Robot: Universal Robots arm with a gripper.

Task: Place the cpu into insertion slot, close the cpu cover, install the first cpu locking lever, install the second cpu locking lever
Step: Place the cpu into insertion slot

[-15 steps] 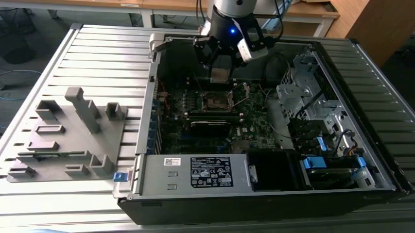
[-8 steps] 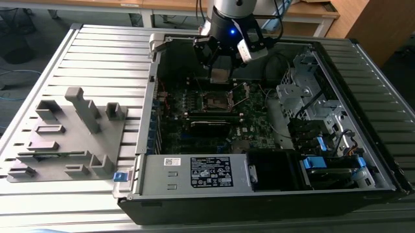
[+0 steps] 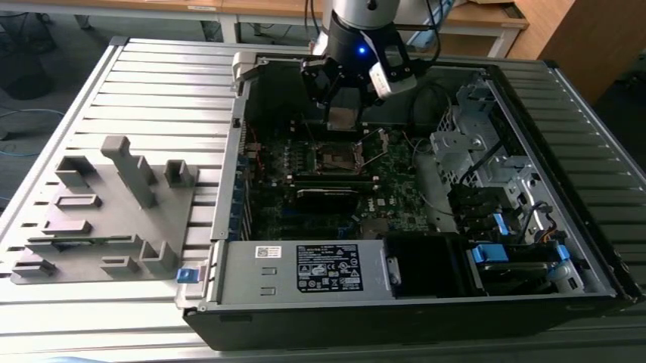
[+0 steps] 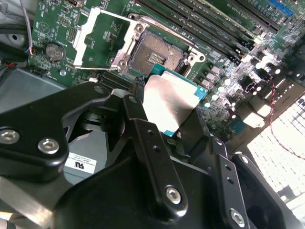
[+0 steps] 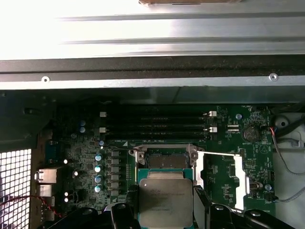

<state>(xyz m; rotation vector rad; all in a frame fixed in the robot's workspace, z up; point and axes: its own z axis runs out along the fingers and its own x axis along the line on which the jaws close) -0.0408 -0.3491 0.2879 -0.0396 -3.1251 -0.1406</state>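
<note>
My gripper (image 3: 341, 112) hangs inside the open computer case, shut on the cpu (image 3: 341, 119). The cpu (image 4: 169, 100) (image 5: 165, 198) is a small square chip with a dull silver face, pinched at two opposite edges by black fingers (image 4: 136, 119) (image 5: 125, 212). It is above the board, just short of the insertion slot (image 3: 337, 156) (image 4: 155, 51) (image 5: 162, 160), whose dark square socket lies bare. The cpu cover (image 4: 102, 40) (image 5: 221, 174) (image 3: 380, 144), a silvery frame with a square window, is swung open to one side of the slot.
Long black memory slots (image 5: 155, 124) run beside the socket. The case wall (image 5: 152, 71) stands close by. In the exterior view a power supply (image 3: 302, 268) fills the near end, drive bays with blue tabs (image 3: 495, 249) are on the right, and a grey fixture tray (image 3: 101, 219) lies on the left.
</note>
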